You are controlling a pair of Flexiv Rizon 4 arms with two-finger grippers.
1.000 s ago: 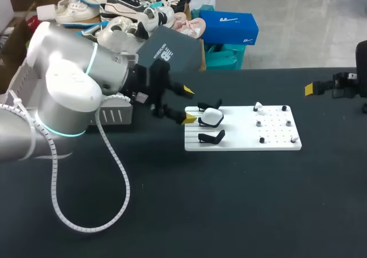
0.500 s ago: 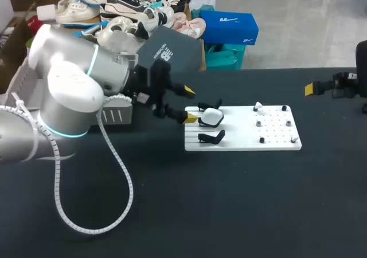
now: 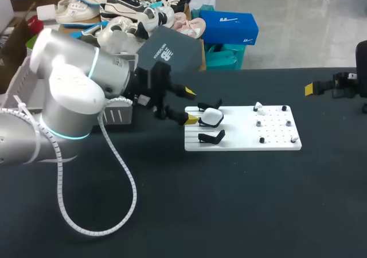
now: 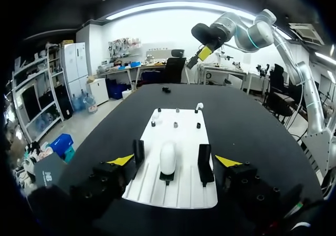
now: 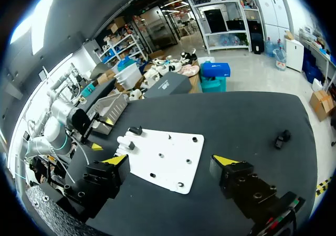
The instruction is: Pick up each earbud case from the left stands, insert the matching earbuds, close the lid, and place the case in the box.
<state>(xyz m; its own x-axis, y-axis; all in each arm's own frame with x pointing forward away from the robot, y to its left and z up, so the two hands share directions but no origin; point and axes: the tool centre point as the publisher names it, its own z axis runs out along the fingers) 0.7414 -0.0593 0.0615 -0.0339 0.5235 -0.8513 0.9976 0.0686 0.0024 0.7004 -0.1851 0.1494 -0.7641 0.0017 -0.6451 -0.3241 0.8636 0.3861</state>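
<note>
Earbud case [image 3: 211, 117] sits on its stand [image 4: 167, 177] at 9 o'clock on the white board [image 3: 241, 144]. Left tool [image 3: 190, 105] has crept a little closer, fingers wide apart and holding nothing, so the grab looks next. Right tool [image 5: 170, 159] is at 3 o'clock, fingers apart too. Dark box [image 3: 169, 53] is at 11 o'clock, and I cannot see inside.

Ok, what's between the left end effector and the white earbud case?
Only bare grooved white board, clearest in the left wrist view; empty black stands sit beside the case, not in the gap.
</note>
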